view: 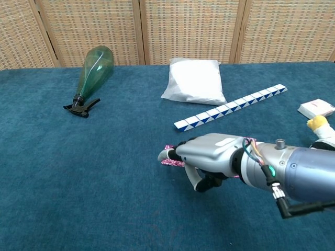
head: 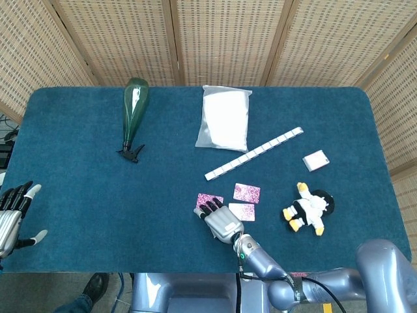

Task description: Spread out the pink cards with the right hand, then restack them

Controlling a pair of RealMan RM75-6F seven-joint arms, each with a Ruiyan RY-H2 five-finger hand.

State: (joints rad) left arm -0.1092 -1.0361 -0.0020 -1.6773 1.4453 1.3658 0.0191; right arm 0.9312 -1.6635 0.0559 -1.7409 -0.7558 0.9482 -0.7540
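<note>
Blue felt covers the desk [head: 78, 195], and things are taken from left to right. At the far left edge the left hand [head: 13, 212] is held off the desk, fingers apart, nothing in it. One green bottle [head: 134, 111] lies on its side toward the back. One white bag [head: 225, 117] lies at the back centre, and one checked strip [head: 254, 154] runs diagonally in front of it.

Three pink cards are counted in the head view, lying apart near the front centre: the left card [head: 210, 198], the back card [head: 247, 192] and the front card [head: 241, 211]. The right hand [head: 218, 218] is laid flat, palm down, its fingertips pressed on the left card; nothing is gripped.

The cards are judged thin, light and flexible, and likely to drag on the felt rather than glide. Restacking would best be done by pressing on each face and sliding it over its neighbour; an edge lift from soft felt is judged awkward.

Further right, one stuffed toy [head: 308, 208] and one small box [head: 316, 160] are seen.
</note>
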